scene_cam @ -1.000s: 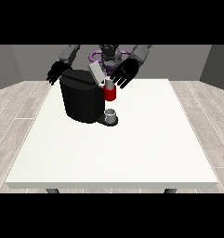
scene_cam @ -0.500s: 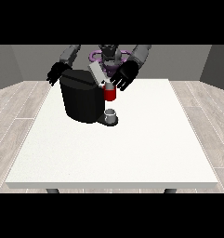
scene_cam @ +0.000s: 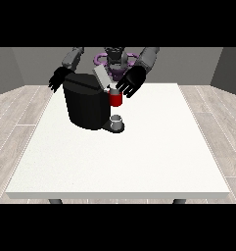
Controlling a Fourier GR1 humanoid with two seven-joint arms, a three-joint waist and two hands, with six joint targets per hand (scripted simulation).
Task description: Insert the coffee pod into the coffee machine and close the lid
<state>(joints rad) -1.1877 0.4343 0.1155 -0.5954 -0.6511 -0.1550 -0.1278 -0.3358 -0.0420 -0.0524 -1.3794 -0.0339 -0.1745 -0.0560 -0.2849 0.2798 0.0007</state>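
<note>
Looking across the white worktop (scene_cam: pixel 139 157), you find the black coffee machine (scene_cam: pixel 87 105) standing toward its far side, at about eleven o'clock from the middle; its grey lid (scene_cam: pixel 101 76) is raised, tilted up and back toward the robot, so it is not yet closed; a red part (scene_cam: pixel 116 99) shows at the machine's front, at three o'clock from the body, and this is where the coffee pod is to sit; below it, at six o'clock from the red part, a small grey cup (scene_cam: pixel 117 120) stands on the machine's base. You see the hand at the view's right (scene_cam: pixel 130 82) just above and beside the red part, at about one o'clock from it; its fingers hold the grey coffee pod, lowering it into the red part; whether it touches the lid or the red part you cannot tell. You see the hand at the view's left (scene_cam: pixel 57 79) at ten o'clock from the machine's body, partly hidden behind it; its fingers are spread and relaxed, holding nothing.
</note>
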